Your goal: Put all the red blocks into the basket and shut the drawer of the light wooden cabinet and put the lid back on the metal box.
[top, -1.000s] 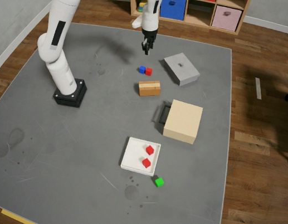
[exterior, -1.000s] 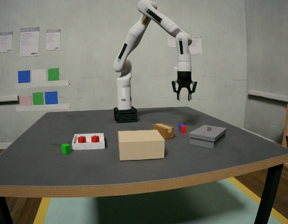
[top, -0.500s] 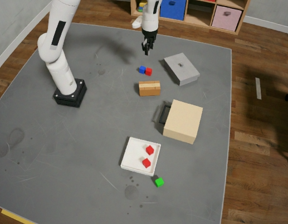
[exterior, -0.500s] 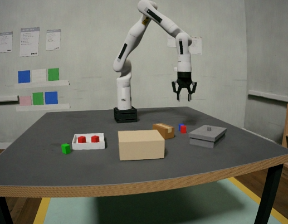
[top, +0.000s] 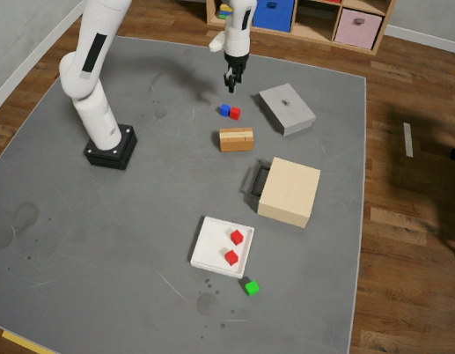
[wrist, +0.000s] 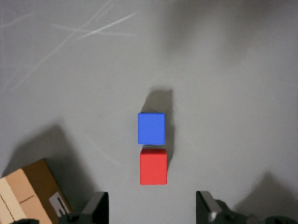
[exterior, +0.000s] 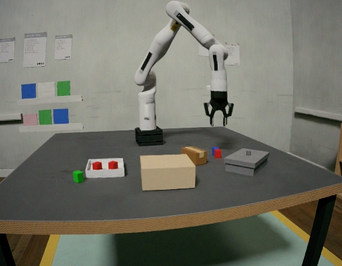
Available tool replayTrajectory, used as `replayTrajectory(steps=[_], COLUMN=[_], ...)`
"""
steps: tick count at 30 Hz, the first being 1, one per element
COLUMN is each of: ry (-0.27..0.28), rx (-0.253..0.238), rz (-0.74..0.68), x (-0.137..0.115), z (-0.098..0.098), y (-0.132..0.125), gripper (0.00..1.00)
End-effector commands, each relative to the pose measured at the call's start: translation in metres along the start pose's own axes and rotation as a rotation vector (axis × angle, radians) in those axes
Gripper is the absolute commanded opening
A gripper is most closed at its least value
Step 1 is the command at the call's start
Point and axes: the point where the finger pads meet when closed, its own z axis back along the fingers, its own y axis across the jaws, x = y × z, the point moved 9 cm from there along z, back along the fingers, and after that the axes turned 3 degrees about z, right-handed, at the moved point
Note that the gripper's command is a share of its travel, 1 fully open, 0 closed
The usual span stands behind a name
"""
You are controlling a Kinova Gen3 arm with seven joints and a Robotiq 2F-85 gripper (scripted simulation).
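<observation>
Currently: two red blocks in basket | one blue block outside

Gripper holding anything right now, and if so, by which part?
Nothing held. The gripper is partly open above the table, with no block between its fingers; the red block sits on the table beside the blue one.

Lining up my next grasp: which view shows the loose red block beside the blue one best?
The wrist view: the red block looks largest there, with a thin gap to the blue block. Top shows both small; exterior shows red partly covering blue.
</observation>
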Motion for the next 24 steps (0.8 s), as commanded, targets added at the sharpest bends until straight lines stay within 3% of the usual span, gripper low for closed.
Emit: replayTrajectory(steps=[1,16,24], ry=[-0.002,-0.002,-0.002], rx=[0.002,0.002,0.002], rz=[0.0,0.0,0.0], x=[0.0,0.001,0.001], z=[-0.005,-0.059,-0.077], y=[0.0,0.001,0.001], gripper=[0.59,0.59,0.59])
